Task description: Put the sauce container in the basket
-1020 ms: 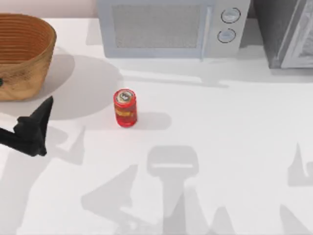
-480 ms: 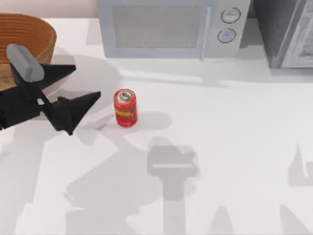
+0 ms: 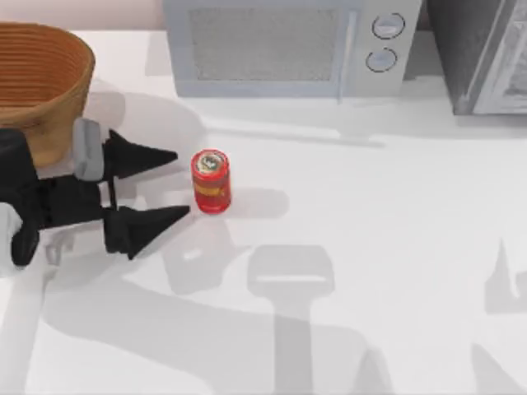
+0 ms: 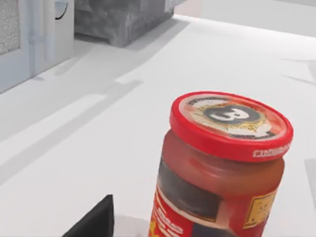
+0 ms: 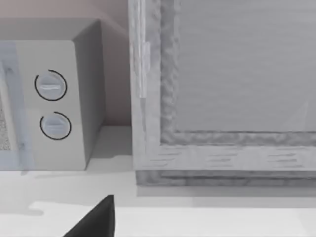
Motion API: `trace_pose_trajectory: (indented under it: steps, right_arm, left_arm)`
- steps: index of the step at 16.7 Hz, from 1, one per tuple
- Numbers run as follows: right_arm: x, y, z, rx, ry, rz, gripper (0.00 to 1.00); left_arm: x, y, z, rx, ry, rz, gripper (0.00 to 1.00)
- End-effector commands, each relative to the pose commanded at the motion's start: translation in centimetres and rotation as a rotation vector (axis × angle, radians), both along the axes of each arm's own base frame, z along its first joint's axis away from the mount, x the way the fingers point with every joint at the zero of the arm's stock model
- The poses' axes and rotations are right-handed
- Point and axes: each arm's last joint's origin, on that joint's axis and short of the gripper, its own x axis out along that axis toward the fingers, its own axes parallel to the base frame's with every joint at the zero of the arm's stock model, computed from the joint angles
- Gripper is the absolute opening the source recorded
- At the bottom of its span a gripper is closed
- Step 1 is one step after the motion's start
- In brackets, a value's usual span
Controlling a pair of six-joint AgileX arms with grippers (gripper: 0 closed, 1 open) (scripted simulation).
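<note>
Sauce container (image 3: 211,180) stands upright on the white table (image 3: 370,247), left of centre in the top view, in front of the microwave (image 3: 284,45) and well apart from it. Red body, yellow-orange label band, round top with a dark mark. In the left wrist view the container (image 4: 224,168) sits close and large, lid facing up, with a dark fingertip (image 4: 94,222) beside its base.

My left tool (image 3: 158,188) lies just left of the container, fingers spread wide and pointing toward it. One finger (image 3: 140,156) reaches level with the container's top edge, the other (image 3: 146,224) level with its base; neither touches it. Nothing is held.

Basket (image 3: 41,86) sits at the table's far left corner, behind the left arm, well apart from the container. Woven, tan-brown, orange-brown inside.

Right wrist view looks at the microwave's two dials (image 5: 52,104) and a grey cabinet (image 5: 222,89) next to it; a dark fingertip (image 5: 96,219) of my right tool shows low in that view. I cannot tell whether that tool is open or closed.
</note>
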Motion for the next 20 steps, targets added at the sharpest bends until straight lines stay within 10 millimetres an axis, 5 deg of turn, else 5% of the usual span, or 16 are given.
trace_pose_trajectory:
  steps: [7, 13, 20]
  right_arm:
    - [0.0, 0.0, 0.0, 0.0, 0.0, 0.0, 1.0]
    - [0.0, 0.0, 0.0, 0.0, 0.0, 0.0, 1.0]
    - [0.0, 0.0, 0.0, 0.0, 0.0, 0.0, 1.0]
  left_arm:
    - [2.7, 0.5, -2.5, -0.02, -0.132, -0.114, 1.0]
    - [2.3, 0.1, -2.7, -0.019, -0.145, -0.121, 1.0]
    - [0.2, -2.4, -5.9, 0.006, -0.136, -0.114, 1.0]
